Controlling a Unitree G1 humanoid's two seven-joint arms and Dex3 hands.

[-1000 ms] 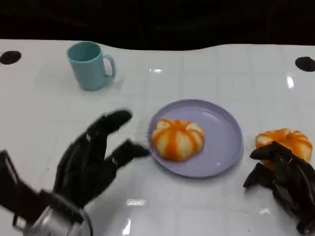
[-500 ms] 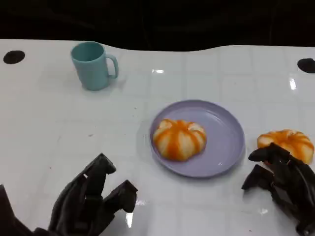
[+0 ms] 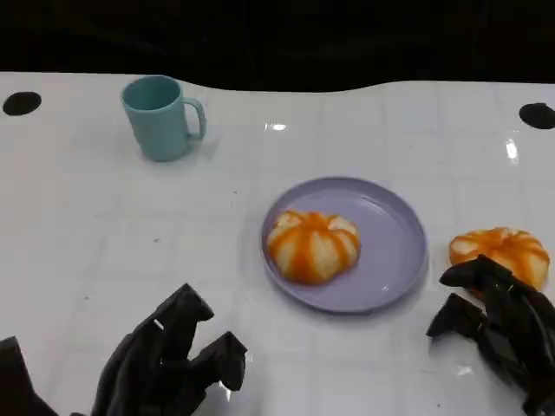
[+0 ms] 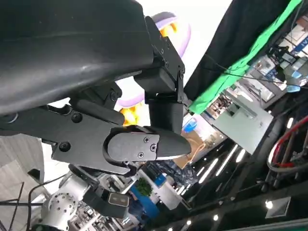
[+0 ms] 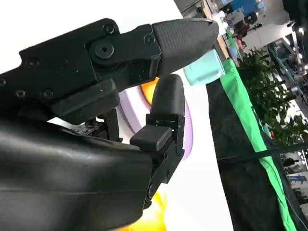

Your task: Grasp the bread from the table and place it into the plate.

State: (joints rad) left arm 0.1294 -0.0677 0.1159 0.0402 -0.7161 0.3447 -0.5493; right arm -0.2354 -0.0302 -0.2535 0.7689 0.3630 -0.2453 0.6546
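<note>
The white table (image 3: 104, 251) runs across the whole head view, with a dark round mark near each far corner. Near its middle sits the purple plate (image 3: 395, 247), and one orange-striped bun (image 3: 312, 245) already lies on the plate's left half. A second bun (image 3: 503, 251) rests on the table well to the right of the plate, apart from its rim.

The left hand (image 3: 165, 364) hangs low at the near left edge of the table, its fingers nearly closed and holding nothing, well short of the plate. The right hand (image 3: 494, 325) is at the near right, just in front of the second bun; its fingers (image 3: 473, 273) reach up to the bun's near edge and seem to touch it, though the head view is too blurred there to be sure. They are parted and not wrapped around the bun.

A teal mug (image 3: 160, 115) stands upright at the far left, handle turned to the right, well away from both hands. In the right wrist view the mug (image 5: 204, 67) shows beyond the fingertips, with the plate's rim (image 5: 186, 130) just past them.
</note>
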